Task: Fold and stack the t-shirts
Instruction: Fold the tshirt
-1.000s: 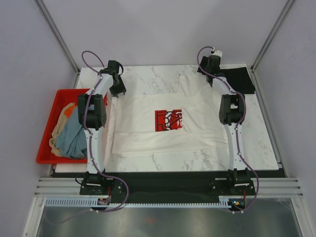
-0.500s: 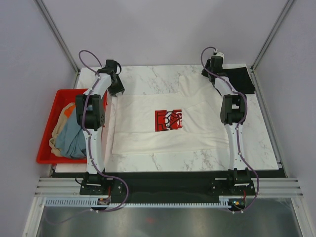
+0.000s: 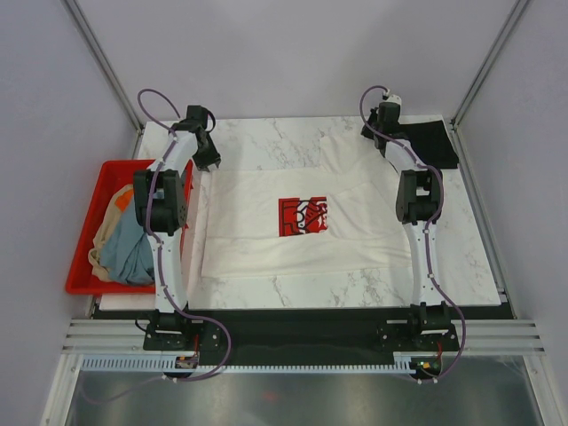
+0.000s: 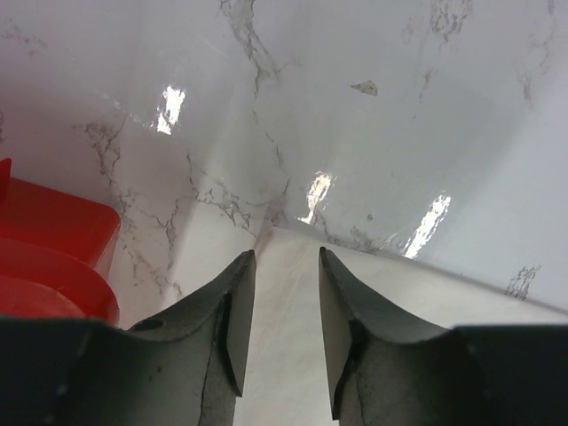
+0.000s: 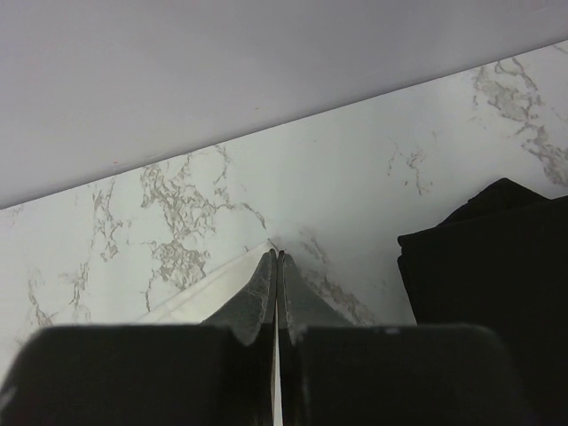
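Cream-white t-shirt (image 3: 266, 248) — corner pinched, right gripper (image 5: 277, 255)

White marble, cream cloth, red at the edge.

The table (image 3: 266, 142) I work over is white marble with thin grey veins. The cream-white t-shirt (image 3: 266, 244) carries a rectangular red chest print (image 3: 303, 216) with white figures. The black t-shirt (image 3: 433, 146) is plain. The crate (image 3: 87, 286) is glossy red, with grey-blue (image 3: 129, 253), tan (image 3: 105, 232) and orange (image 3: 124, 201) cloth. My fingers (image 4: 222, 337) are matt charcoal.
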Tool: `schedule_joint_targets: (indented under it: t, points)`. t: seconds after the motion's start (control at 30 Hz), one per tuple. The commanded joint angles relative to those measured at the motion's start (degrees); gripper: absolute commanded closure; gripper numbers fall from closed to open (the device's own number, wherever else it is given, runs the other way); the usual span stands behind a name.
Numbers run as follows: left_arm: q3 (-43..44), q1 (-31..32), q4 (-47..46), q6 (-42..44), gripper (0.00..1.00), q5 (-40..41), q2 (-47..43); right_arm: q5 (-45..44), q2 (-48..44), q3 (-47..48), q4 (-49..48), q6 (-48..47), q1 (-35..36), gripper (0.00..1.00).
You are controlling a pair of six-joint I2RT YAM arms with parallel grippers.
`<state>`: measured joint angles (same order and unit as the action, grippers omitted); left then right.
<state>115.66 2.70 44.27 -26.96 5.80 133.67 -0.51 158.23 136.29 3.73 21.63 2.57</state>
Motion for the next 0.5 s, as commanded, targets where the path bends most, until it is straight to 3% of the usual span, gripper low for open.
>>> schedule_joint_targets:
  t: [0.0,0.17,0.27,0.33,0.37,0.47]
  points:
    - [0.4,-0.2,-0.2,-0.4,0.59,-1.0,-0.9,4.3,-1.8,-1.9,-4.9,-1.1,0.1,1.00]
    - [0.5,-0.2,-0.3,0.0,0.75,-2.6,0.5,9.0,-4.7,-5.2,-11.3,-2.3,0.2,1.00]
    - [0.0,-0.2,-0.3,-0.2,0.77,-1.9,0.5,8.0,-6.3,-6.0,-11.4,-3.3,0.2,1.00]
    - [-0.3,-0.2,-0.3,-0.4,0.75,-1.1,0.4,8.3,-6.9,-6.2,-11.4,-4.0,0.2,1.00]
    - [-0.3,-0.2,-0.3,-0.5,0.65,-0.9,0.4,8.6,-7.2,-6.2,-11.5,-4.0,0.2,1.00]
    - [-0.1,-0.2,-0.2,-0.5,0.57,0.0,0.5,9.2,-7.5,-6.4,-11.7,-4.0,0.2,1.00]
